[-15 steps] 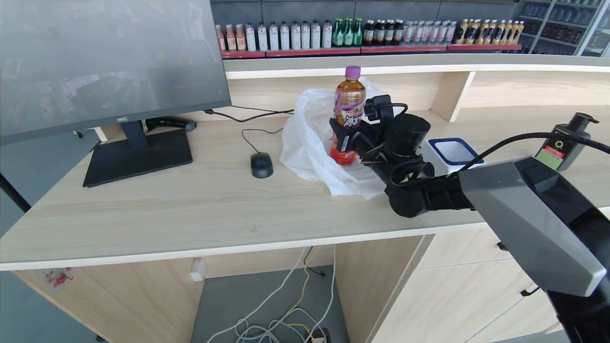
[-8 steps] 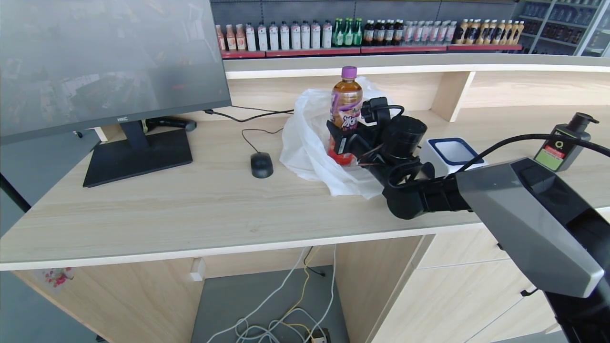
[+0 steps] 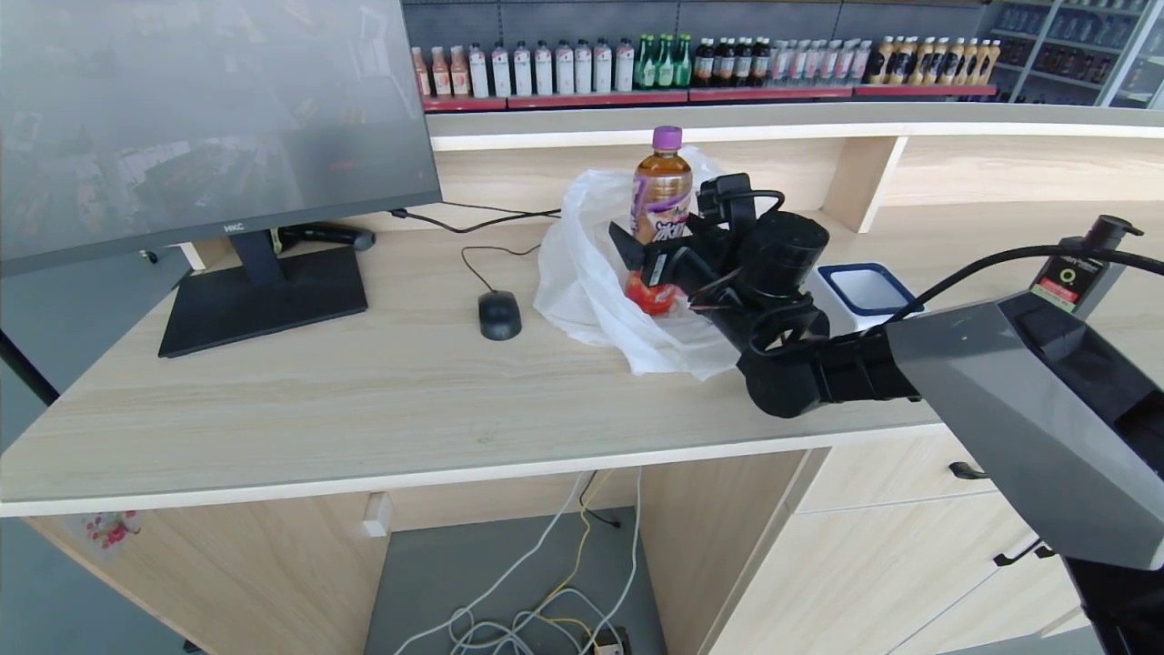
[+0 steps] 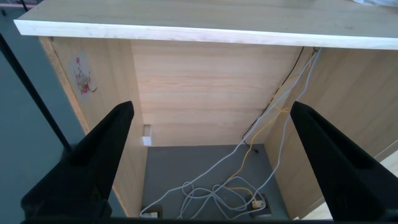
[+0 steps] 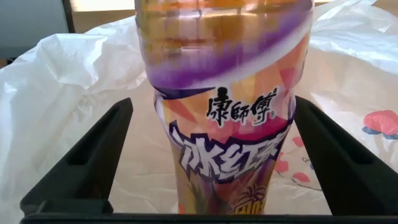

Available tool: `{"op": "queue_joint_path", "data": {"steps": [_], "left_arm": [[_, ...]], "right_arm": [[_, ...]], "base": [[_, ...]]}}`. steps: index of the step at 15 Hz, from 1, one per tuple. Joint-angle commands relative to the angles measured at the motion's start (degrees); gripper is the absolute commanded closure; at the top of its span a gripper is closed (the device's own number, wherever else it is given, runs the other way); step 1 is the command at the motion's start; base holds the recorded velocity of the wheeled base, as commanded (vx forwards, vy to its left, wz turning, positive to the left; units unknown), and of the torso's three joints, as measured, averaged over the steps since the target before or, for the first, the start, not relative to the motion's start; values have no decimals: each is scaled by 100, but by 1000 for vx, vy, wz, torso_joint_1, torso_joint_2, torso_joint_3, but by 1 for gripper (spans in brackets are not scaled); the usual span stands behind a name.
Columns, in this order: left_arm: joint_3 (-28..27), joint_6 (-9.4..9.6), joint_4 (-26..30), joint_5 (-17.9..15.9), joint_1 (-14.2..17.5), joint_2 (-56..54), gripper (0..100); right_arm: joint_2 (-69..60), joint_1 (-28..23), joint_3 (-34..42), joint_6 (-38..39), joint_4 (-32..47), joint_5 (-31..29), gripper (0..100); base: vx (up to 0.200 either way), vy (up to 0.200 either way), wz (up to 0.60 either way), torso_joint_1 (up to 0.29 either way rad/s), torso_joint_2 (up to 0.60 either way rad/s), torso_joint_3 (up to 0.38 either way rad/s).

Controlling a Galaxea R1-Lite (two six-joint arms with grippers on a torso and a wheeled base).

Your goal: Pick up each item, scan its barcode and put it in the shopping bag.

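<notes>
Right arm stretched across counter (image 3: 364, 382), right gripper (image 3: 657, 253) released around upright bottle (image 3: 662, 182) in shopping bag (image 3: 582, 268), purple-orange label (image 5: 239, 130) with white characters, left gripper (image 4: 211, 162) splayed, empty.

I see a glossy clear plastic bottle (image 3: 662, 196), a thin, crinkled white plastic shopping bag (image 3: 573, 264), and a matt pale wood tabletop (image 3: 364, 382).
</notes>
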Motion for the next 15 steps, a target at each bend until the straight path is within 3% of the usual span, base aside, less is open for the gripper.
{"op": "queue_joint_path", "data": {"steps": [1, 5, 9, 15], "left_arm": [[0, -1, 0, 0, -4, 0, 0], [0, -1, 0, 0, 5, 0, 0], [0, -1, 0, 0, -4, 0, 0], [0, -1, 0, 0, 5, 0, 0]], "right_arm": [[-469, 46, 497, -6, -73, -11, 0], [-1278, 55, 1762, 3, -539, -2, 0], [-1937, 107, 3494, -6, -1813, -11, 0], [-3299, 239, 5445, -129, -2296, -2, 0]], "base": [[0, 0, 0, 0, 0, 0], [0, 0, 0, 0, 0, 0], [0, 0, 0, 0, 0, 0], [0, 0, 0, 0, 0, 0]]}}
